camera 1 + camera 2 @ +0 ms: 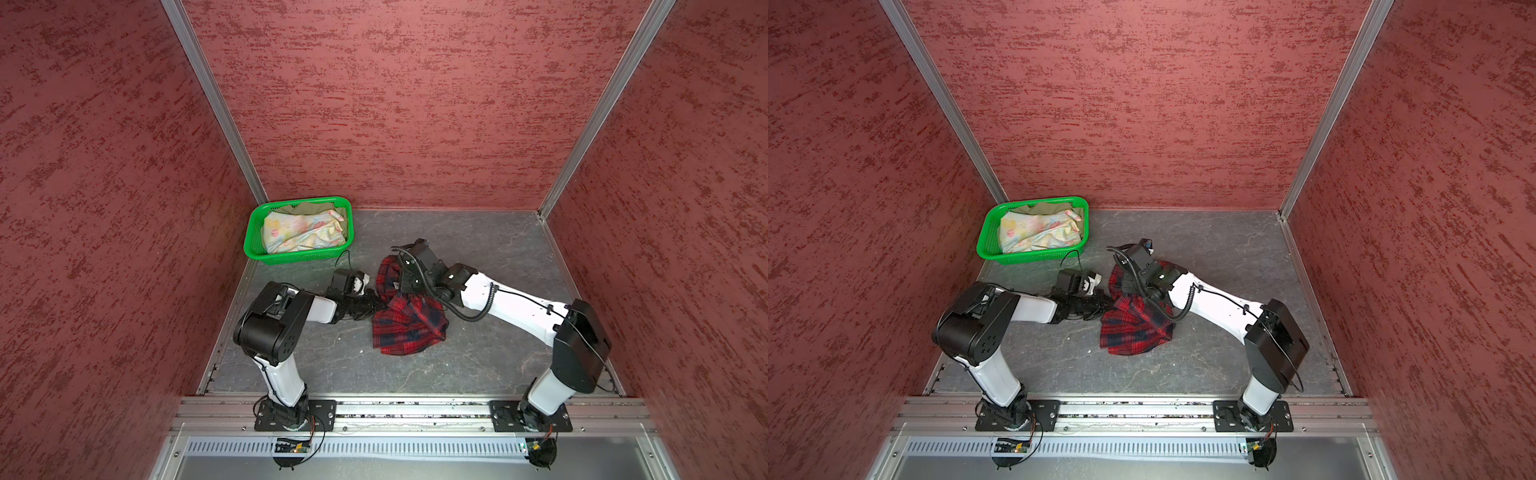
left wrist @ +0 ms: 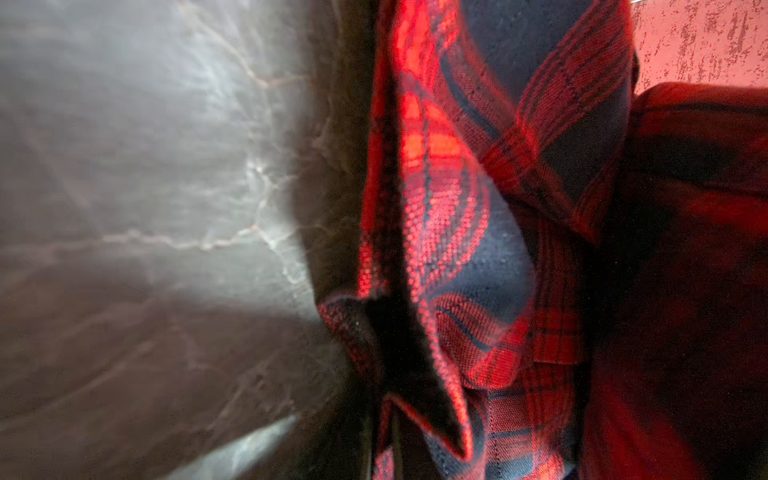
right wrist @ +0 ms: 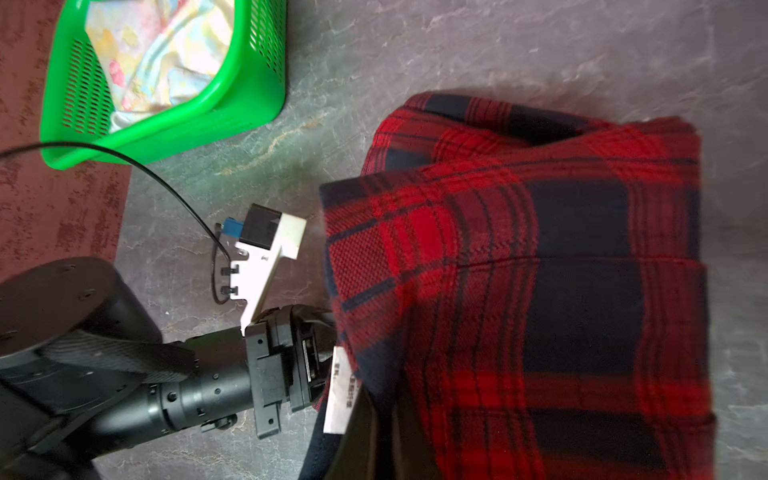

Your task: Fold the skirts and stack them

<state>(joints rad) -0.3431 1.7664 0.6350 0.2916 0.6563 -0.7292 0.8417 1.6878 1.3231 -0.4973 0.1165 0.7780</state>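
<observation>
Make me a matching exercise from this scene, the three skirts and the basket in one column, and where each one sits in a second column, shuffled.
Column one:
1. plaid skirt
2. floral skirt
3. olive skirt
4. green basket

Column two:
a. in the far left corner of the table
b. on top of the pile inside the basket
c. crumpled on the open table, outside the basket
d. in the basket, mostly hidden under another skirt

Pairs: 1-c, 2-b, 3-d, 4-a
</observation>
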